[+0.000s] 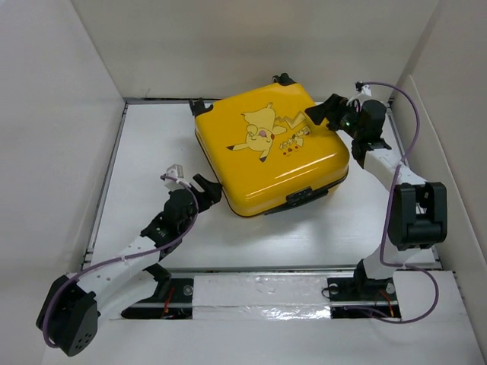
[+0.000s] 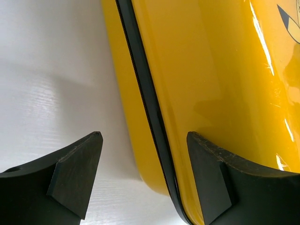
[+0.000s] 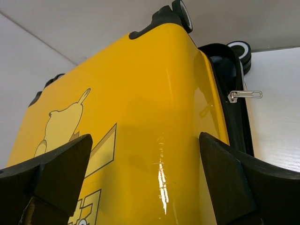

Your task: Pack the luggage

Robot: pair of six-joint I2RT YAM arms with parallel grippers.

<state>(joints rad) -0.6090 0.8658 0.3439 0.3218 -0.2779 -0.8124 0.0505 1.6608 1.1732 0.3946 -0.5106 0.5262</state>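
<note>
The luggage (image 1: 266, 148) is a yellow hard-shell suitcase with a Pikachu print. It lies flat and closed on the white table. My left gripper (image 1: 207, 186) is open at its near left corner, the black zip seam (image 2: 145, 93) between the jaws. My right gripper (image 1: 323, 109) is open over the suitcase's far right corner, above the yellow lid (image 3: 140, 117). A silver zip pull (image 3: 244, 95) hangs at the side seam near the black-and-white wheels (image 3: 241, 49).
White walls (image 1: 61, 114) close in the table on the left, back and right. A black handle (image 1: 300, 196) sits on the suitcase's near side. A taped strip (image 1: 259, 293) runs along the near edge between the arm bases.
</note>
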